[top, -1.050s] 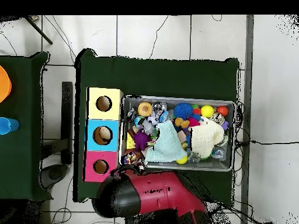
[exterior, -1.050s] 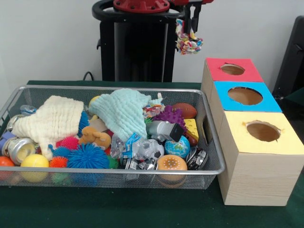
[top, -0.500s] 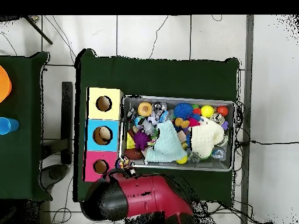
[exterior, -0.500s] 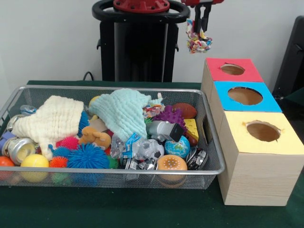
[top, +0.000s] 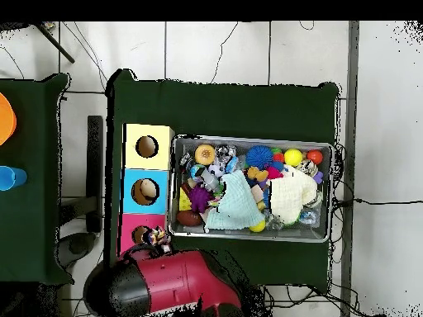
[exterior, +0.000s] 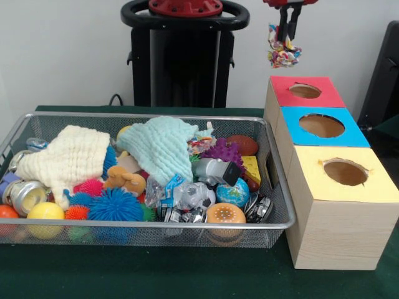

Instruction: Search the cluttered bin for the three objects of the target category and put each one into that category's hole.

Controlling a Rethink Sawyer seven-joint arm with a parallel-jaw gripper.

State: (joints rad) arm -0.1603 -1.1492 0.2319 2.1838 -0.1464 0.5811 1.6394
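My gripper (exterior: 288, 32) hangs high above the far end of the box row, shut on a multicoloured knotted rope toy (exterior: 283, 53) that dangles from it. In the front view the toy sits just left of and above the red hole (exterior: 305, 91). The blue hole (exterior: 322, 125) and the yellow hole (exterior: 345, 172) lie nearer the camera. From overhead the rope toy (top: 156, 239) shows at the red box's edge, beside its hole (top: 141, 235), with the arm (top: 157, 282) behind it. The wire bin (exterior: 279, 187) holds cloths, spiky balls and other clutter.
In the bin lie a cream cloth (exterior: 68, 156), a mint cloth (exterior: 163, 146), a blue spiky ball (exterior: 115, 205), a purple spiky toy (exterior: 223, 151), a small globe (exterior: 234, 193) and a brown football (exterior: 243, 144). The three wooden boxes stand tight against the bin's right side.
The gripper has carried the rope toy to the right in the front view, from beside the pedestal towards the red box. Overhead, the arm swung away from the bin towards the red hole.
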